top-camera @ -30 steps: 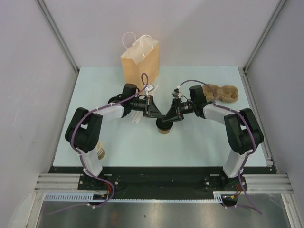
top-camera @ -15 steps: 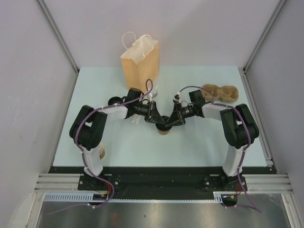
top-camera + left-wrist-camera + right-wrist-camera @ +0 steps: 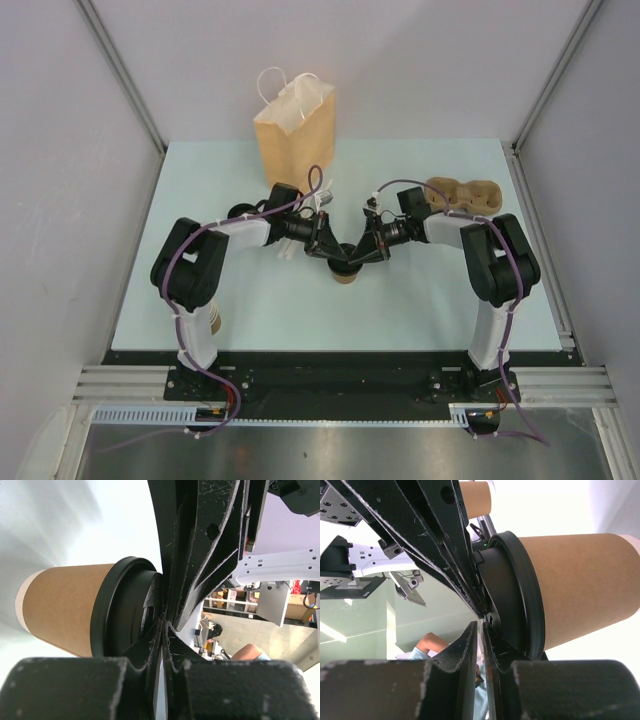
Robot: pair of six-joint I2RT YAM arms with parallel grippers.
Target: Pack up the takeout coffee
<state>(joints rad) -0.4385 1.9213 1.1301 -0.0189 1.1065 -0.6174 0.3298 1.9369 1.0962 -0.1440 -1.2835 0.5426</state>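
1. Over the last 1 s both arms have folded their elbows inward and sunk. The left gripper (image 3: 326,246) and right gripper (image 3: 364,248) now meet low over the takeout coffee (image 3: 346,272).
2. The takeout coffee stands upright mid-table (image 3: 420,300), in front of the paper bag (image 3: 295,130) and apart from it, with its black lid (image 3: 120,611) on.
3. Both wrist views show the jaws closed to a thin slit, gripping nothing – the tips bear on the lid's top.
4. We judge this to be lid seating, at or near completion. Packing has not begun – the coffee must next be grasped and carried to the bag.
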